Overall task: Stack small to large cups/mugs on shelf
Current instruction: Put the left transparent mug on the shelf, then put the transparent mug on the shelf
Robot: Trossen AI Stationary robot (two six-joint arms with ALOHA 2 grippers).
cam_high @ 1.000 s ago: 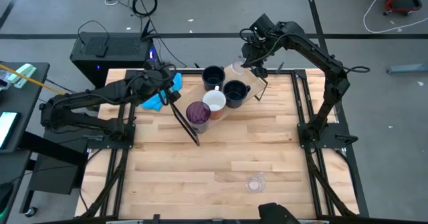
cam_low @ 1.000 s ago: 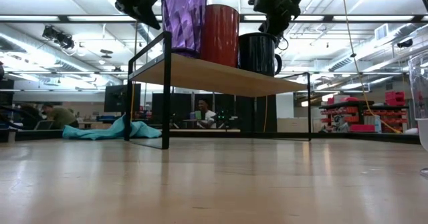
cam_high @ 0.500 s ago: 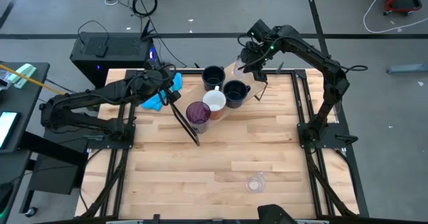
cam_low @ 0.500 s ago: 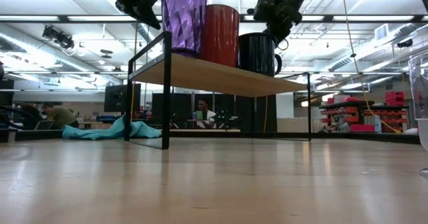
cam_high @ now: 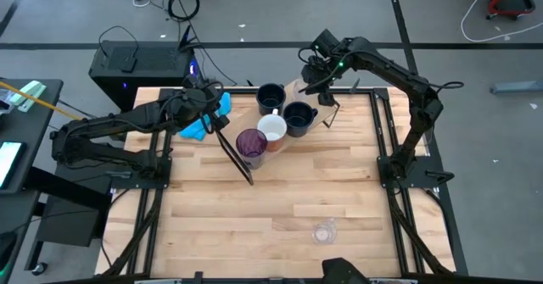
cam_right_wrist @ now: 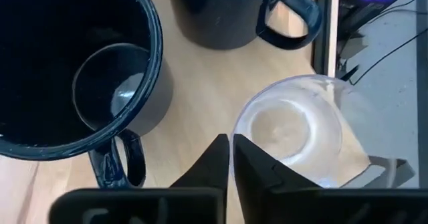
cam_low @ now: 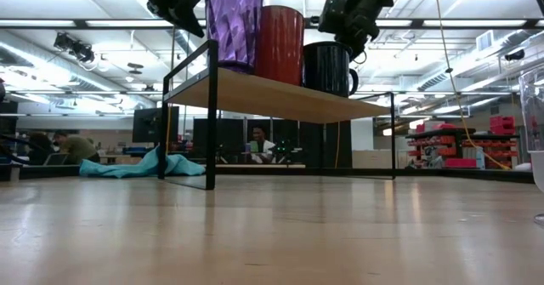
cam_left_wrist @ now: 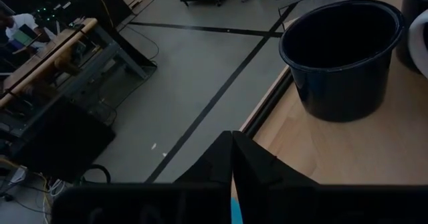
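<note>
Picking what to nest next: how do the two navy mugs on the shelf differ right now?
The navy mug nearer the white mug, call it the front navy mug, looks empty; the rear navy mug also looks empty in the left wrist view. The front navy mug touches the white mug; the rear one stands apart. Both are upright on the shelf, dark navy, with handles.

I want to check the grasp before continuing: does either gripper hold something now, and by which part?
Nothing is held. The left gripper is shut on nothing beside the shelf; the right gripper hovers, fingertips together, above the clear cup.
</note>
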